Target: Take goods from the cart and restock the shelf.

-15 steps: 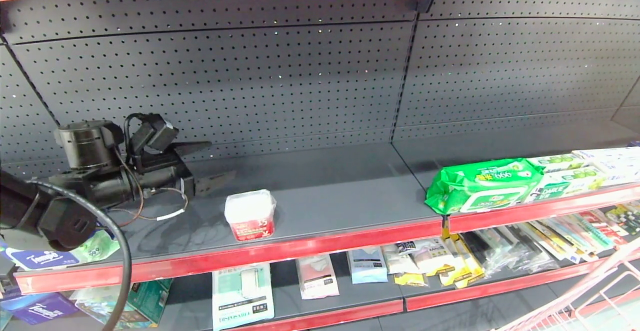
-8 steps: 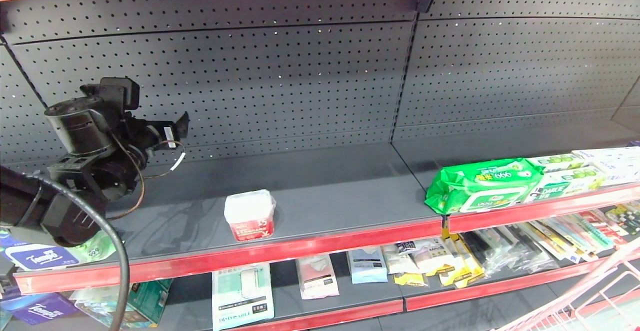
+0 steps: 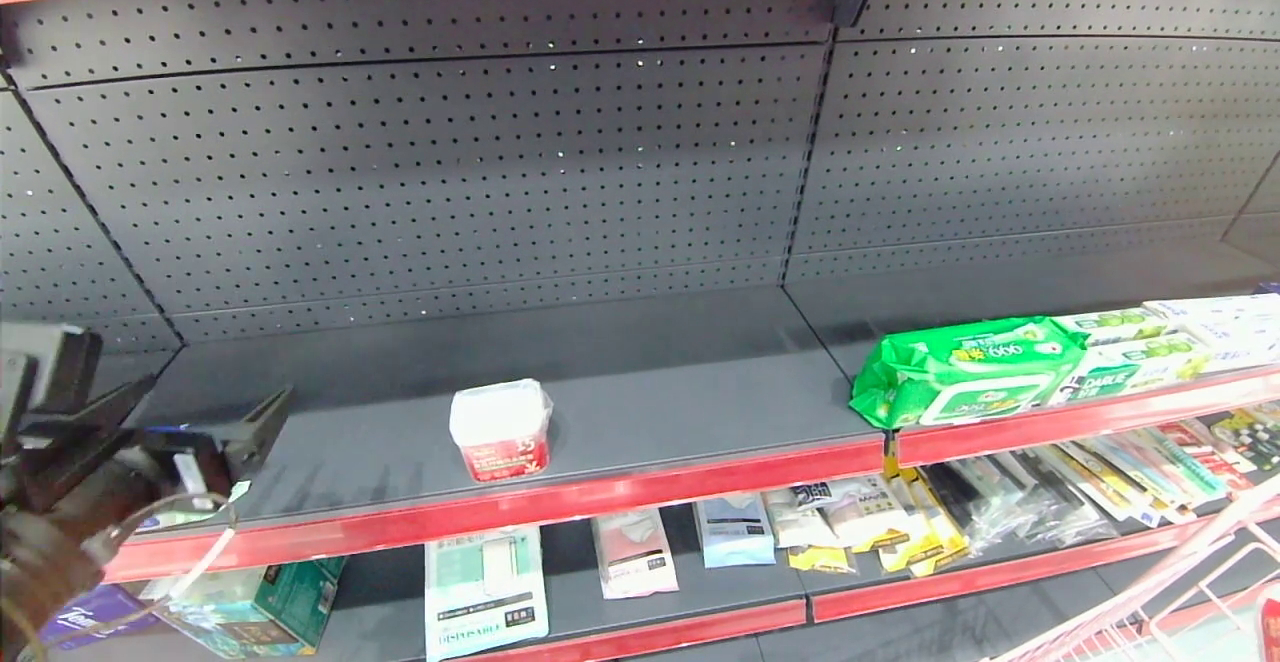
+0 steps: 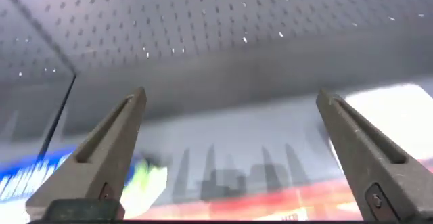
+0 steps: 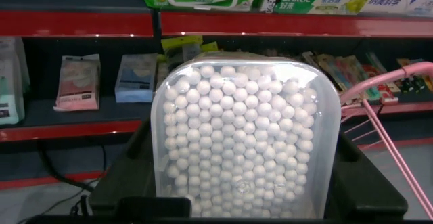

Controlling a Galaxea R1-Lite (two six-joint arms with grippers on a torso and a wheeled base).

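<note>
A clear tub with a red label (image 3: 500,429) stands on the grey middle shelf (image 3: 650,382), near its front edge. My left gripper (image 3: 205,412) hangs open and holds nothing at the shelf's front left corner, well to the left of that tub. From the left wrist, its fingers (image 4: 108,149) are spread wide over the shelf front. My right gripper (image 5: 237,183) is shut on a second clear tub of white beads (image 5: 237,122), held low in front of the shelves beside the pink cart (image 5: 399,116).
A green wipes pack (image 3: 965,370) and toothpaste boxes (image 3: 1130,357) lie on the right shelf section. Packets (image 3: 635,552) line the lower shelf, and boxes (image 3: 250,612) sit at its left. The cart's pink rim (image 3: 1150,602) shows at the bottom right. Bare shelf lies either side of the standing tub.
My left arm has pulled back from the shelf, first rising, then dropping down and left to the front corner. The tub on the shelf has stayed put.
</note>
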